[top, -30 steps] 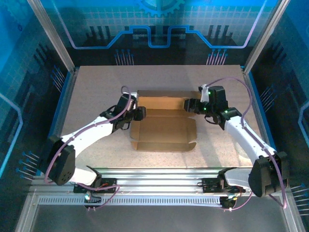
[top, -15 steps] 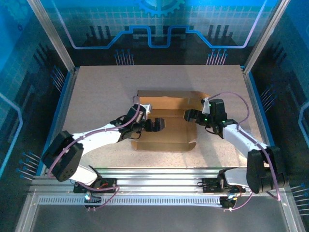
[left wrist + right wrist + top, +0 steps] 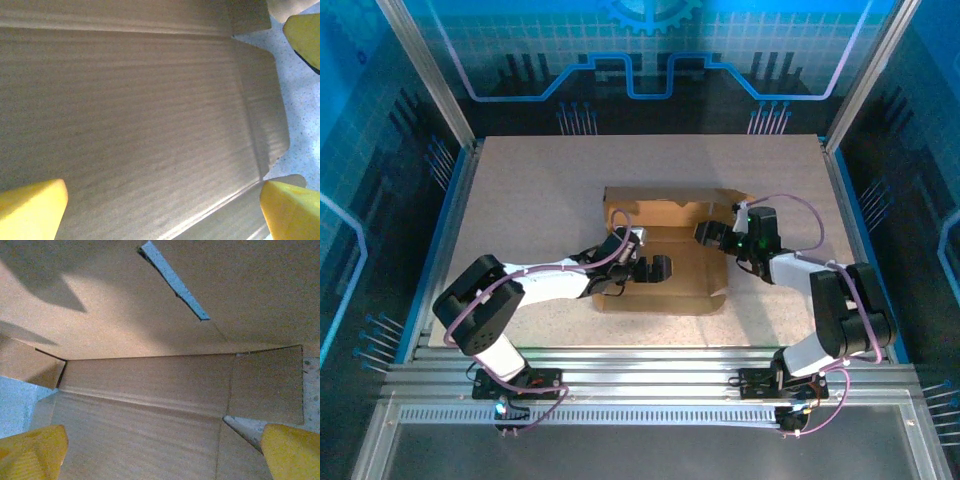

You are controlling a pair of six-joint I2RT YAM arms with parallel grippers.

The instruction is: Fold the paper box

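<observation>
The paper box [image 3: 670, 288] lies at the middle of the table [image 3: 520, 190], half formed. Its base panel is flat on the surface and its long far wall stands up, leaning a little. A small flap at the near right corner sticks out onto the table.

The left end effector [image 3: 656, 268] reaches in from the left and sits over the base panel, inside the outline of the box, with its fingers spread wide and nothing between them. In the left wrist view, the left end effector [image 3: 160, 210] shows yellow fingertips [image 3: 31, 209] at the two lower corners, with ribbed cardboard across the gap.

The right end effector [image 3: 706, 233] is at the right end of the far wall, also spread wide and holding nothing. In the right wrist view, the right end effector [image 3: 160, 455] faces the inner side of that wall, where a narrow slot [image 3: 173, 281] lets blue show through.

The left arm covers the left edge of the box in the top view, so the flaps there cannot be made out. Whether either set of fingertips touches the cardboard cannot be told. A yellow shape [image 3: 305, 30] at the upper right of the left wrist view is cut off by the edge and is hard to identify.
</observation>
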